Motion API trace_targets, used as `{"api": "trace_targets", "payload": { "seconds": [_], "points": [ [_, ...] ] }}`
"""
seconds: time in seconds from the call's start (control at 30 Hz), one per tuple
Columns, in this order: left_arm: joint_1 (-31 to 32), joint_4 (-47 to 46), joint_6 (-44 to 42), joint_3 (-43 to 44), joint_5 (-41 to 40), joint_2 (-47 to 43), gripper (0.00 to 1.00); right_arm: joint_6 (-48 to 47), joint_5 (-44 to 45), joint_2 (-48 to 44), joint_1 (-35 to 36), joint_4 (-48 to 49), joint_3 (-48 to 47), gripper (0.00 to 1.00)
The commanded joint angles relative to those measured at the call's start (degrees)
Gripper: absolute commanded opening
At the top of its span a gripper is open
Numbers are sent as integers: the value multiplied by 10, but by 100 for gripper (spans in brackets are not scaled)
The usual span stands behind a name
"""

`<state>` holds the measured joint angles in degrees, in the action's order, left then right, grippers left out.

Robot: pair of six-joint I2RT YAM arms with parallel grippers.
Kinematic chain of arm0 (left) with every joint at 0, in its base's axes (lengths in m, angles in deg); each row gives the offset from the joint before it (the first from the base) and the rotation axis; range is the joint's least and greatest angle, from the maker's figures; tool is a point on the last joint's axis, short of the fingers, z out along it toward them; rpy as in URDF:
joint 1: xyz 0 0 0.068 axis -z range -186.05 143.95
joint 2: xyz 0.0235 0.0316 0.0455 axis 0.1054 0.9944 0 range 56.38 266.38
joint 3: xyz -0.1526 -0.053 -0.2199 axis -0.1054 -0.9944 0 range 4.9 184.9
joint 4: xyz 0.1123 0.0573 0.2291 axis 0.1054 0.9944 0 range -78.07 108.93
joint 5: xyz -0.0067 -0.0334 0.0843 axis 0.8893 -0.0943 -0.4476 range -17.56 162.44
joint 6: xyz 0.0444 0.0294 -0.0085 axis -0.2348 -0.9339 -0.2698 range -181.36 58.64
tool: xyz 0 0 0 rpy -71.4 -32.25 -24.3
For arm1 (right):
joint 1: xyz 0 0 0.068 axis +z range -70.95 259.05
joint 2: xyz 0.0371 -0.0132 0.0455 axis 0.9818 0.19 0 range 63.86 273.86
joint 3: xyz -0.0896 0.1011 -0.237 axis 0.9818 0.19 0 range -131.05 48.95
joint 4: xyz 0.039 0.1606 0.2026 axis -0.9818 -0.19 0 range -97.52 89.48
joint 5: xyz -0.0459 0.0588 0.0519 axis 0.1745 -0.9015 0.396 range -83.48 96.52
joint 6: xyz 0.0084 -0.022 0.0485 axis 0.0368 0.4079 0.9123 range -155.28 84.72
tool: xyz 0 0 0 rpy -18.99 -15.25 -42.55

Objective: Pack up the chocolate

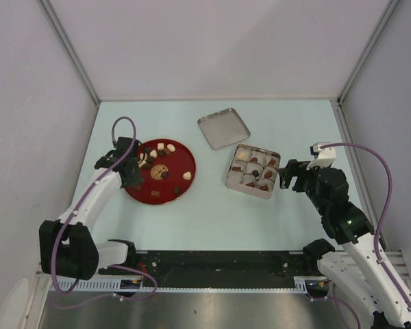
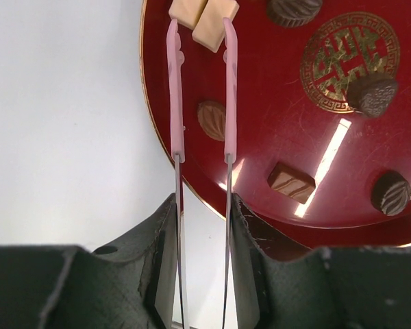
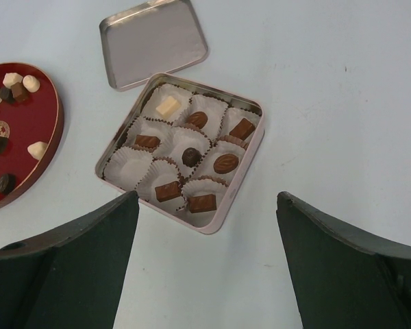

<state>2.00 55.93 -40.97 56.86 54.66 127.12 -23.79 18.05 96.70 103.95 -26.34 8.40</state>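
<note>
Because the chocolate [image 2: 291,181] looks small, light, hard and smooth, it should be pinched gently across its flat sides. The left gripper [image 2: 204,260] clamps tweezers [image 2: 176,103], tips flanking a cream piece [image 2: 216,27] on the red plate [image 2: 274,137]; eight pieces sit in the tin [image 3: 151,203]; the right gripper [image 3: 205,260] hovers spread wide, empty.

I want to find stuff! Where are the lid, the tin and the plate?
lid [image 1: 223,128], top view, its flat middle.
tin [image 3: 246,159], right wrist view, its right wall.
plate [image 2: 274,137], left wrist view, bare red part.
</note>
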Motion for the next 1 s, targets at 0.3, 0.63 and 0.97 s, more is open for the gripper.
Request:
{"api": "trace_targets", "payload": {
  "seconds": [0.3, 0.63, 0.97],
  "points": [
    [-7, -45, -17, -4, 55, 13, 37, -8, 8, 0, -2, 14, -1, 86],
    [-5, -50, -24, 14, 84, 6, 37, -7, 2, 2, -2, 15, -1, 86],
    [-6, -45, 14, 9, 21, 46, 37, -7, 2, 3, -3, 15, -1, 86]
  ]
}}
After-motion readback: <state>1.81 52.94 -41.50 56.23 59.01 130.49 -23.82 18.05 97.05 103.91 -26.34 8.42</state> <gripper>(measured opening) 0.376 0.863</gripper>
